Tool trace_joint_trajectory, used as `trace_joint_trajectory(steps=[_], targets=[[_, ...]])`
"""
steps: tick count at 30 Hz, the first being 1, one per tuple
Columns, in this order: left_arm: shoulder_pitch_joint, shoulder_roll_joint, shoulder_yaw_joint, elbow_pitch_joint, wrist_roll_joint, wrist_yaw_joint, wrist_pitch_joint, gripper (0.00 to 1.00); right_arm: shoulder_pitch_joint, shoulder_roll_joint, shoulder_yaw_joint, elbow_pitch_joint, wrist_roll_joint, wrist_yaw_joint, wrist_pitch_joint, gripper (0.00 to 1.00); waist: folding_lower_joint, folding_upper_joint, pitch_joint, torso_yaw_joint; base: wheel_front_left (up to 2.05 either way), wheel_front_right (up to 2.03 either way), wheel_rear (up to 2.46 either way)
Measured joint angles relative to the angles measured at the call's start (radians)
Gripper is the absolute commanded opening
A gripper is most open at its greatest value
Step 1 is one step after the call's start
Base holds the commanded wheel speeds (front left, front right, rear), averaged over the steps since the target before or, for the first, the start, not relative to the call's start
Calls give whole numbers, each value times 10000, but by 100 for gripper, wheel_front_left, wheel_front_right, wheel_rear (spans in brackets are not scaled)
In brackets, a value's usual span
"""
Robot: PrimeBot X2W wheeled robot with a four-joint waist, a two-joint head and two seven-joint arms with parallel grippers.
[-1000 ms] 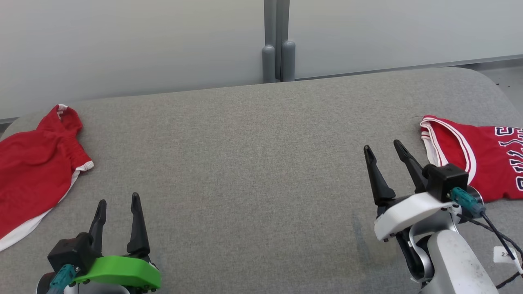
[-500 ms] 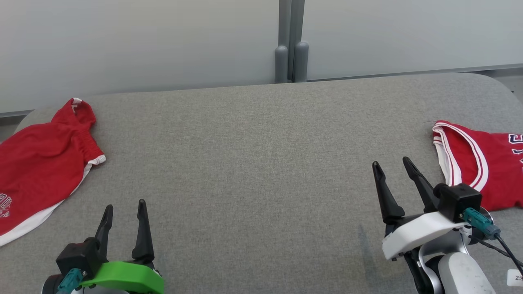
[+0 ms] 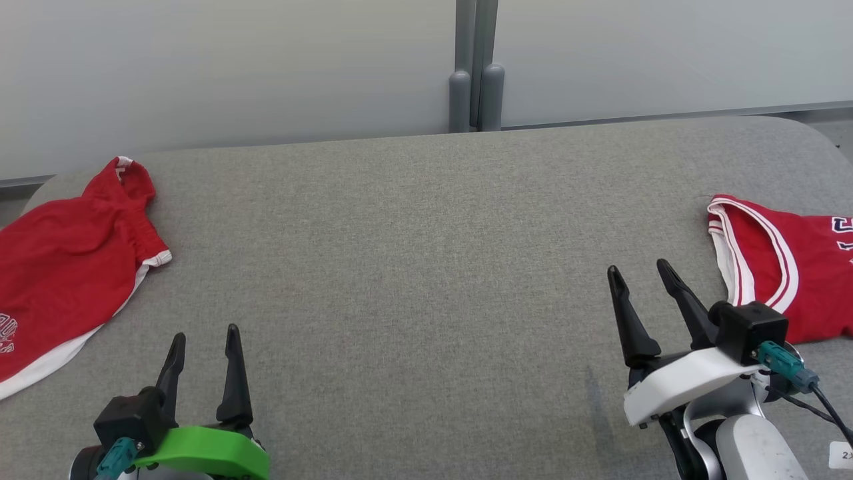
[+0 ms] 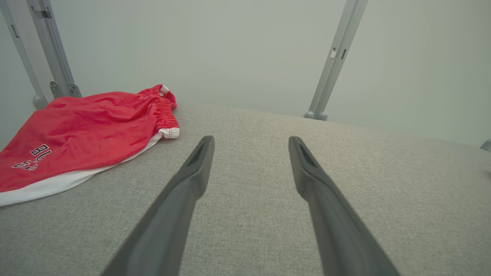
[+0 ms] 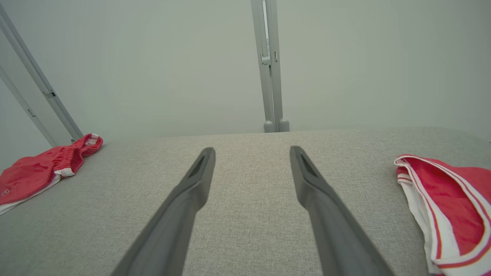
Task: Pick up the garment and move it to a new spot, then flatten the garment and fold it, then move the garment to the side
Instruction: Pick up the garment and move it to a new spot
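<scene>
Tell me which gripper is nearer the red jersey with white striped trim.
Right. The right gripper is just left of the red jersey, close to its striped edge; the left gripper is far across the grey fabric surface, nearer the red shorts.

Robot test cell of a laboratory type. A broad work table point(image 3: 426, 220), covered in plain grey woven fabric and rounded at its corners, stands against plain, pale partition panels point(image 3: 200, 67). At the middle joint, 2 slotted grey metal posts point(image 5: 268, 84) stand side by side, each on a rounded foot point(image 3: 492, 97). The lighting is even and diffuse.
</scene>
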Motion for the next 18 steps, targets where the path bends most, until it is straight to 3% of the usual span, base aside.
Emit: trace_joint_trajectory(steps=[11,18], targets=[[-30,-44,15,13,73,-75,0,100,-1,2,-127,-92,2,0,-19,100,0,0,80,70,0,0,0],[-214,-67,104,-10,159,-98,-12,100,-29,4,-144,-222,-35,0,-88,100,0,0,185,528,0,0,0]])
